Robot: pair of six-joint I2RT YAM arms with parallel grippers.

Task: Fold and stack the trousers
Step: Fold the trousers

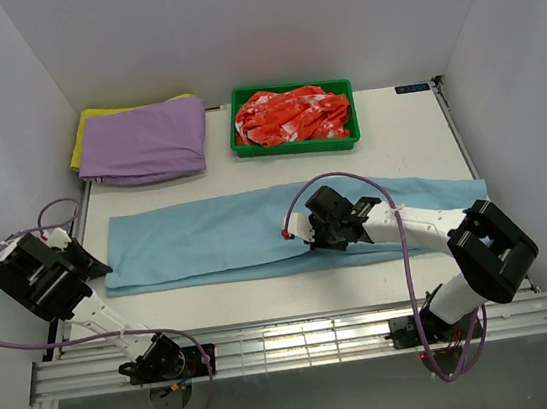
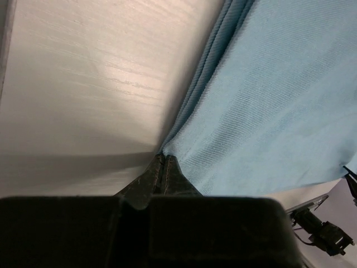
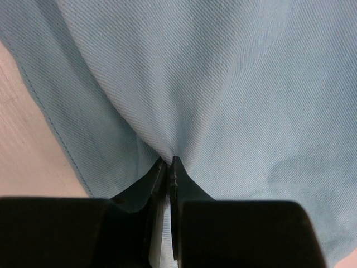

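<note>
The sky-blue trousers (image 1: 207,238) lie lengthwise across the table, flat and nearly table-wide. My left gripper (image 1: 98,268) is at their left end, near the front corner. In the left wrist view the left gripper (image 2: 163,157) is shut, with the corner of the trousers (image 2: 268,100) drawn into its tips. My right gripper (image 1: 308,238) sits mid-length at the front edge. In the right wrist view the right gripper (image 3: 169,162) is shut on a puckered pinch of the trousers (image 3: 223,84), with cloth showing between the fingers.
A folded purple garment (image 1: 144,141) lies on a yellow cloth (image 1: 86,133) at the back left. A green tray (image 1: 296,147) holding red-and-white cloth (image 1: 292,113) stands at the back centre. White walls close in the table on three sides.
</note>
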